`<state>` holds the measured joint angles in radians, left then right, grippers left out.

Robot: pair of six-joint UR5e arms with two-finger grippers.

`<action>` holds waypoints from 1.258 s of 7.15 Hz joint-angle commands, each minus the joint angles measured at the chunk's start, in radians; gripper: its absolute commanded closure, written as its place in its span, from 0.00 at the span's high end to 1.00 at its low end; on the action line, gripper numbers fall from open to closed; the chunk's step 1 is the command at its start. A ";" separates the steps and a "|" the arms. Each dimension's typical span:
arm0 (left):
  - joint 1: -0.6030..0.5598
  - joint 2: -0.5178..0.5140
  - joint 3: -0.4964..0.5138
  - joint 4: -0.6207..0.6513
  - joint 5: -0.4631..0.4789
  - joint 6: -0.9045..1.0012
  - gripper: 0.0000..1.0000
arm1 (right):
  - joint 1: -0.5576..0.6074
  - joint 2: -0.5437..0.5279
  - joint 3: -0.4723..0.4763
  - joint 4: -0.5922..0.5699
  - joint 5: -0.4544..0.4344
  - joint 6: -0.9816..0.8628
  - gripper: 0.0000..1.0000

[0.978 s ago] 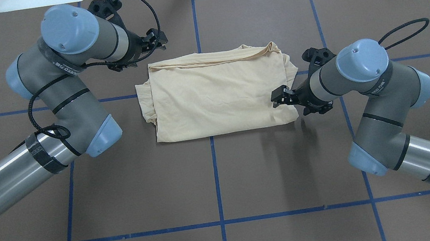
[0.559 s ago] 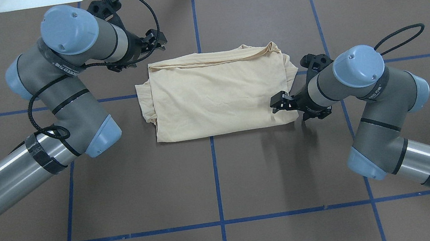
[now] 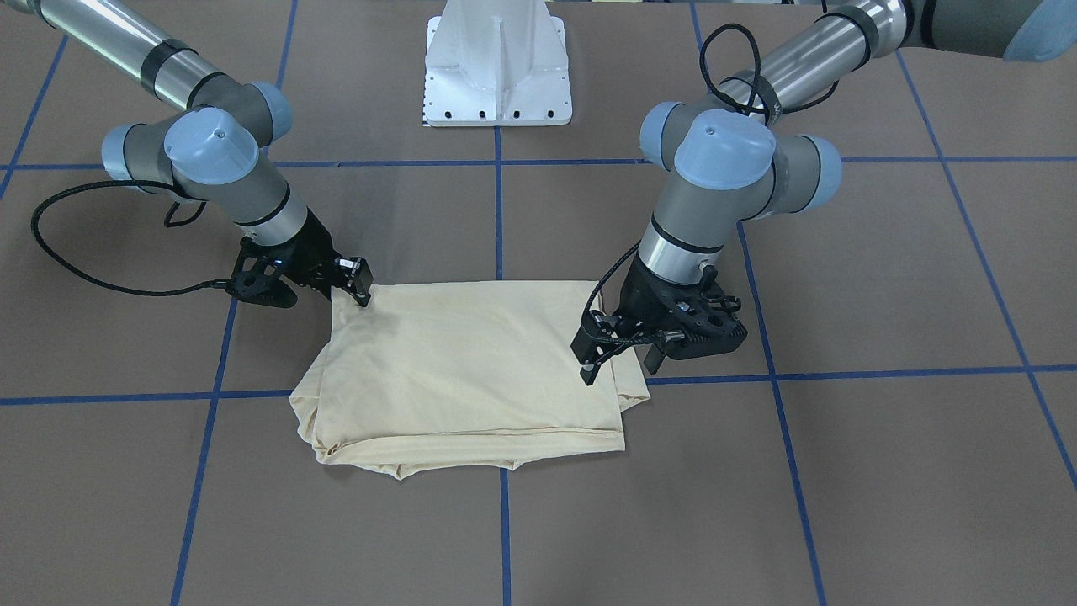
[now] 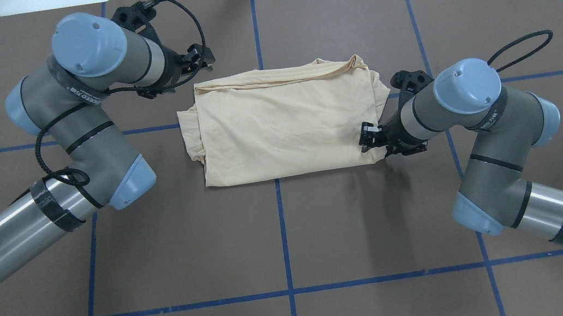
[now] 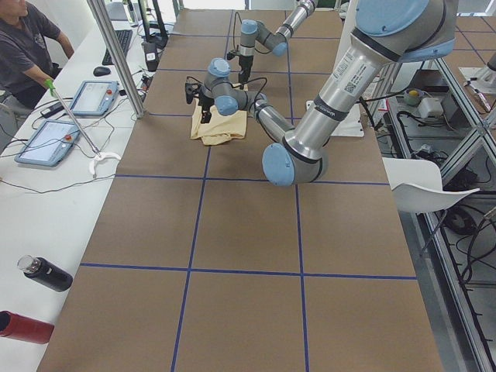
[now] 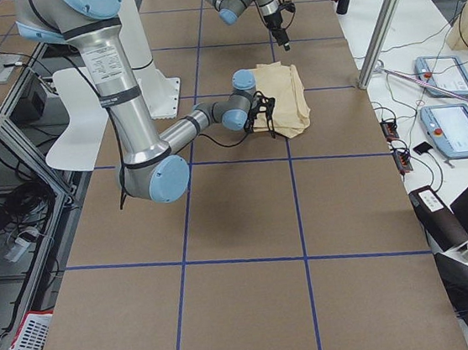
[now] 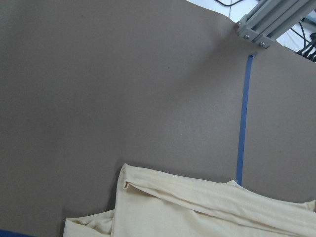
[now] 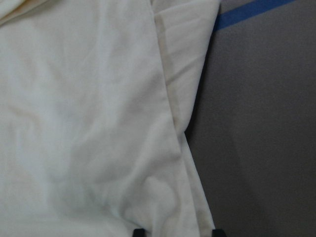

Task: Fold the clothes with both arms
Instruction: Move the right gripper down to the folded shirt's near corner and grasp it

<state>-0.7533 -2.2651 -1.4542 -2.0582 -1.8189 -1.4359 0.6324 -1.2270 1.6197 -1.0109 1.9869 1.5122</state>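
The cream-yellow shirt [image 4: 282,125] lies folded into a rectangle at the table's middle, plain side up; its print and neck tag are hidden. It also shows in the front view [image 3: 471,370]. My left gripper [image 4: 200,58] hovers open and empty just outside the shirt's far left corner; its wrist view shows that corner [image 7: 197,207] and no fingers. My right gripper [image 4: 367,137] is closing, low over the shirt's near right corner. In its wrist view the fingertips [image 8: 139,232] stand apart over the cloth [image 8: 89,123] by the shirt's side edge.
The brown table is marked with blue tape lines [image 4: 283,235]. The white pedestal base [image 3: 498,76] stands at the robot's side. An operator [image 5: 23,46], tablets and bottles [image 5: 45,273] are on a side bench beyond the table's far edge.
My right gripper has dropped lower and drawn back a little to the shirt's near right corner. My left gripper has barely moved. The shirt has not moved.
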 commanded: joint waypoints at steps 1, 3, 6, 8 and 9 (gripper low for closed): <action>0.000 0.001 0.000 0.003 0.009 0.000 0.99 | 0.016 0.000 0.000 -0.002 0.038 -0.003 0.00; 0.000 0.001 0.000 0.003 0.009 0.000 0.99 | 0.039 -0.002 0.011 0.000 0.114 -0.003 0.00; 0.002 0.001 0.000 0.003 0.009 -0.001 0.99 | 0.012 -0.011 0.087 0.002 0.165 0.009 0.00; 0.005 0.009 0.000 0.003 0.009 0.000 0.99 | -0.081 -0.008 0.146 0.002 0.164 0.110 0.00; 0.005 0.009 0.000 0.003 0.009 0.000 0.99 | -0.130 -0.002 0.167 0.002 0.165 0.158 0.00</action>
<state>-0.7494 -2.2577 -1.4542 -2.0555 -1.8101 -1.4360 0.5630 -1.2339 1.7554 -1.0094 2.1511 1.6129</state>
